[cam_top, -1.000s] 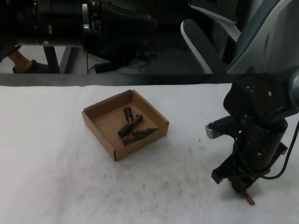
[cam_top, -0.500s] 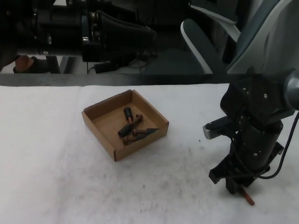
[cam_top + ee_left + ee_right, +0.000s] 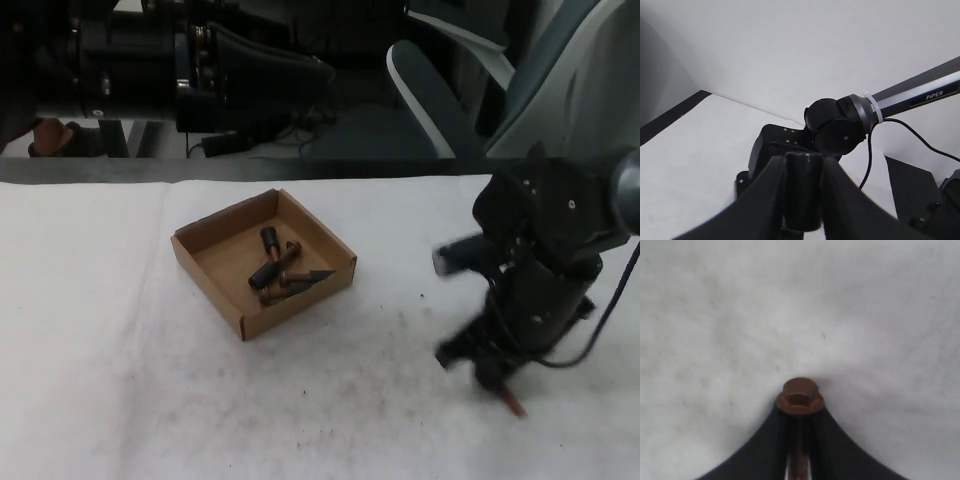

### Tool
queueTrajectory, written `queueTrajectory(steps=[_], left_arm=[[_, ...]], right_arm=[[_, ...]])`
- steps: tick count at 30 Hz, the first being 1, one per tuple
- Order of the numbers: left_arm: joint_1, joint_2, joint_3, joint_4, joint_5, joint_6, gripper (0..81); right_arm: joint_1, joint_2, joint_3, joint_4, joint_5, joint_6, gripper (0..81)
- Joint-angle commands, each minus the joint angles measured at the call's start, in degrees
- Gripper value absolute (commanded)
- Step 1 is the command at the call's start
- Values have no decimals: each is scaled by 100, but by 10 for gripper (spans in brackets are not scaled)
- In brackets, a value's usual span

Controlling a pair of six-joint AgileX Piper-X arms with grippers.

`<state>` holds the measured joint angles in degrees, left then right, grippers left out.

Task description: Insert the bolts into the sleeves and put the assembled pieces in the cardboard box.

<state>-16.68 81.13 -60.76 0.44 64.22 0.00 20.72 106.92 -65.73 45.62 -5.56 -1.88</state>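
Rust-brown hex-flange bolt [image 3: 800, 399] is pinched in the right gripper [image 3: 800, 421]. The jaws are closed on the shank right behind the head, so the head sticks out past the tips and faces down at the white cloth [image 3: 100, 350]. In the high view it's the reddish nub [image 3: 512, 402] poking out under that arm, just above the cloth and well off to the side of the box. My guess is it's gripped that close to the head so it can't wobble, though I can't tell how much shank is free behind the fingers for going into a sleeve.

The left gripper [image 3: 803, 170] is clamped on a black sleeve [image 3: 802, 195], one finger on each side of the cylinder, with the sleeve's end level with the fingertips. It's up in the air and aimed toward the right arm's wrist joint [image 3: 835, 130]. To me that reads like it's being presented for the bolt, but the two parts aren't together yet.

The cardboard box [image 3: 205, 235] sits mid-bench with a few assembled pieces [image 3: 280, 272] lying loose inside, dark sleeves with rusty bolts, so I'd say this pair is a later one.

Writing-wise, there's white lettering on the grey arm tube [image 3: 935, 92] in the left wrist view. I see no labels on the box or the parts.
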Motion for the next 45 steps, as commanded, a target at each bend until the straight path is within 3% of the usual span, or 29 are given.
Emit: queueTrajectory(steps=[1,7,12,17,22,31,38,45], left_arm=[[13,-81,-1,-44,32,-87,4],[13,-81,-1,-44,16,-132,4],[13,-81,-1,-44,17,-121,4],[13,-81,-1,-44,-190,-105,4],[13,-81,-1,-44,-510,169,4],[13,-81,-1,-574,-1570,180,4],[13,-81,-1,-672,-1789,129,4],[13,-81,-1,-672,-1789,129,4]], right_arm=[[33,-42,1,-1286,-1077,571,0],[33,-768,1,-3609,-2170,1310,0],[27,-1308,1,-5556,-2221,1750,0],[27,-1402,1,-7122,-2096,2946,0],[27,-1402,1,-7804,-2109,3831,0],[27,-1402,1,-8929,-2897,4926,0],[47,-1402,-9,-8965,-3480,4952,0],[47,-1402,-15,-8965,-3543,4926,0]])
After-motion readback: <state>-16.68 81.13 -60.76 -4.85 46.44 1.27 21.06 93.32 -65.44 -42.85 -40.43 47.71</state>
